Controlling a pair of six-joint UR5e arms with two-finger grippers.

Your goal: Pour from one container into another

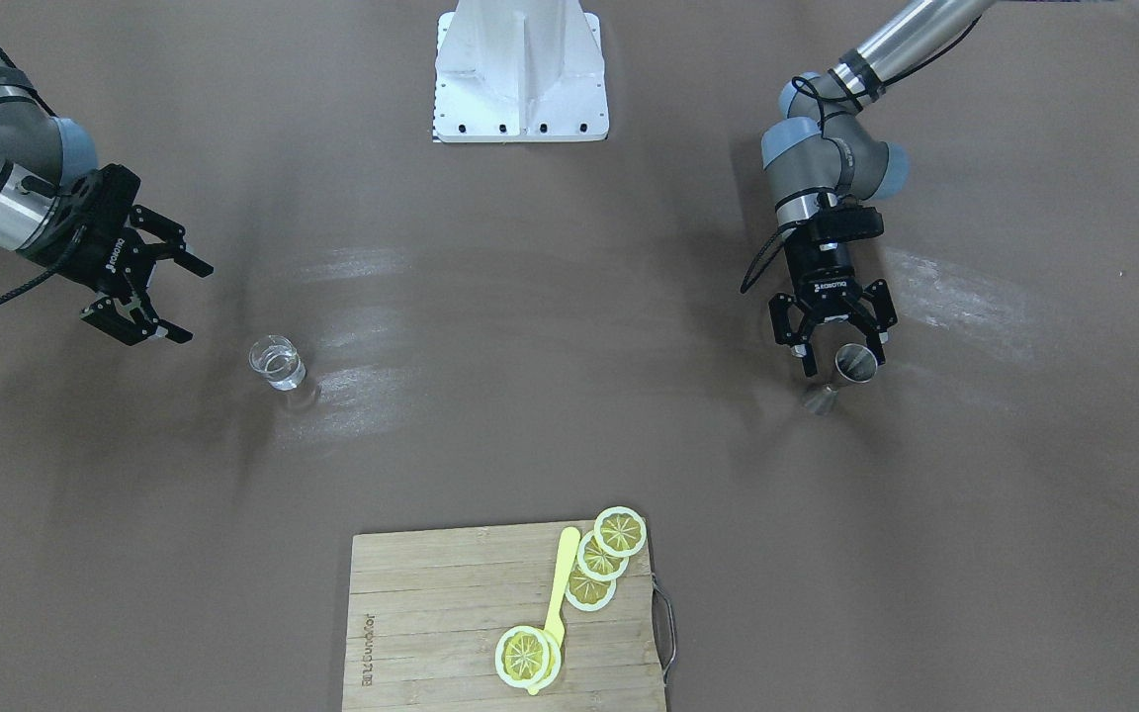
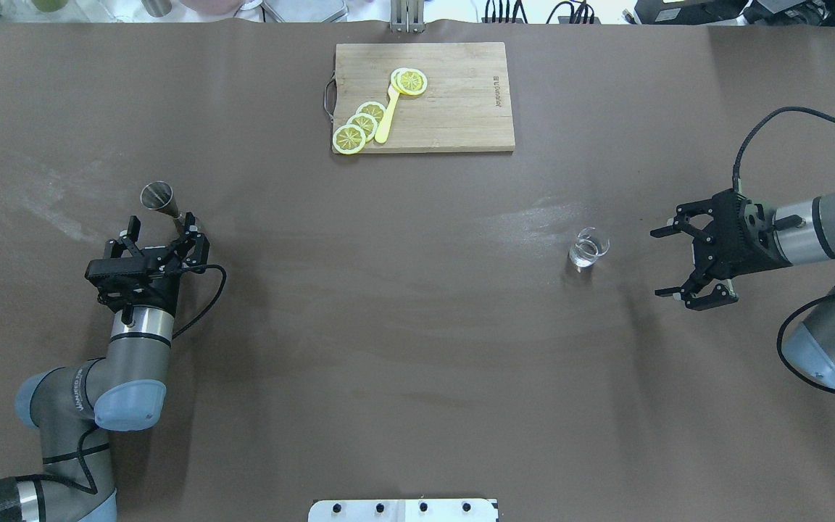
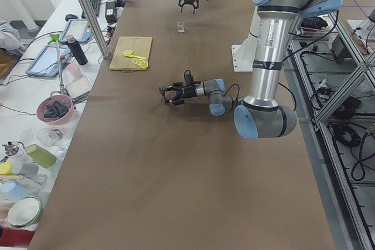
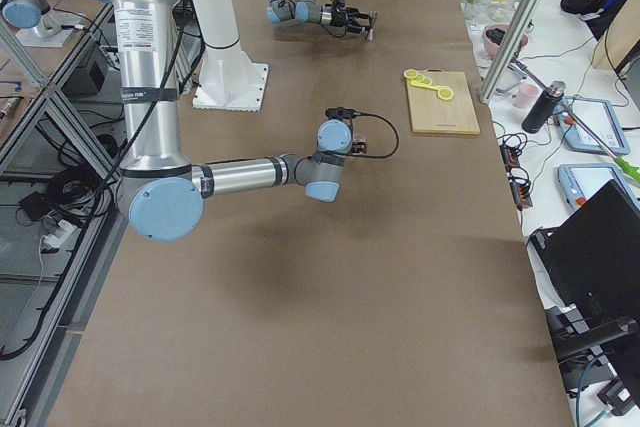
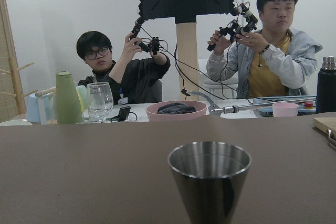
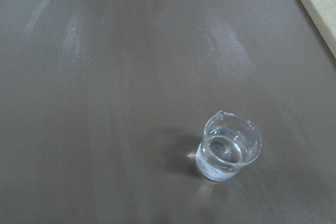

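The clear glass [image 2: 588, 250] stands upright on the brown table with a little clear liquid in it, also seen in the right wrist view [image 6: 229, 147] and from the front [image 1: 278, 362]. My right gripper [image 2: 654, 263] is open and points at the glass from a short distance, apart from it. The steel jigger [image 2: 161, 199] stands upright at the tips of my open left gripper [image 2: 164, 226], untouched. In the front view the jigger [image 1: 854, 365] lines up with the gap of the left gripper [image 1: 846, 367]. It looks large in the left wrist view [image 5: 209, 179].
A wooden cutting board [image 2: 461, 109] at the far middle edge carries lemon slices [image 2: 359, 125] and a yellow utensil [image 2: 387, 116]. The white robot base [image 1: 520, 79] sits at the near edge. Two operators [image 5: 265, 51] sit beyond the table's far side.
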